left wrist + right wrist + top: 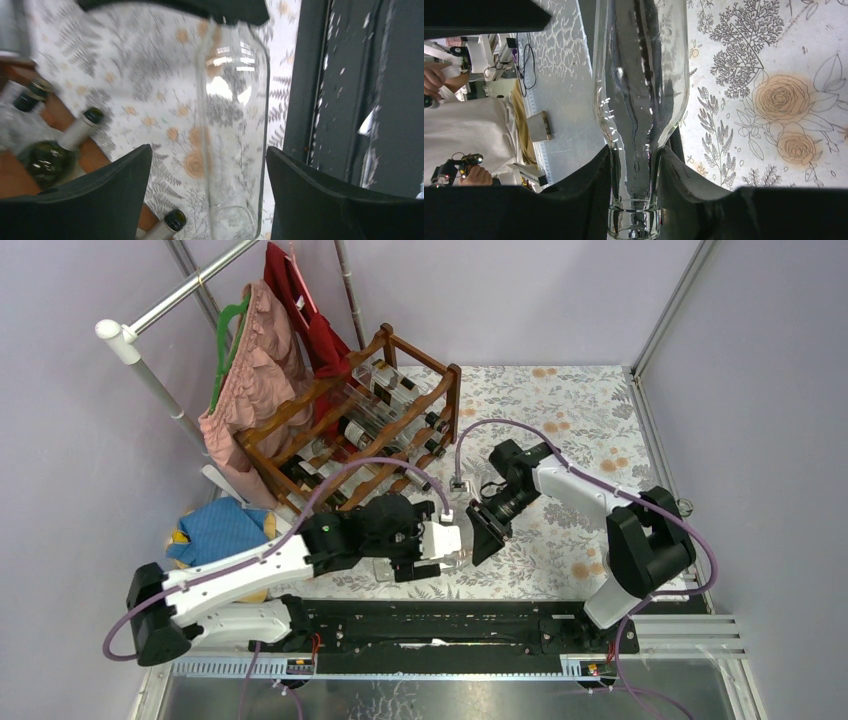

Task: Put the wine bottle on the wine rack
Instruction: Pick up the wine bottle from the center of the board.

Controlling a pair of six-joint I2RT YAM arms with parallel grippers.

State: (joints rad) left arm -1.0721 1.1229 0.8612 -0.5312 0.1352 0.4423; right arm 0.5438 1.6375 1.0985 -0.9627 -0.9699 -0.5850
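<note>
Right hand (634, 167) pinches the clear glass wine bottle (644, 75) by its slim neck; left hand (208, 150) gapes wide.

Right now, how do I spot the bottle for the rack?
Find the wooden rack, back left. In front of it, the right gripper holds a bottle by its neck. It is bare, clear glass; the racked bottles wear caps.

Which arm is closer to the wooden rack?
Left. The left arm lies close beside the rack; the right arm is farther right, its gripper clamped on the glass bottle's neck.
</note>
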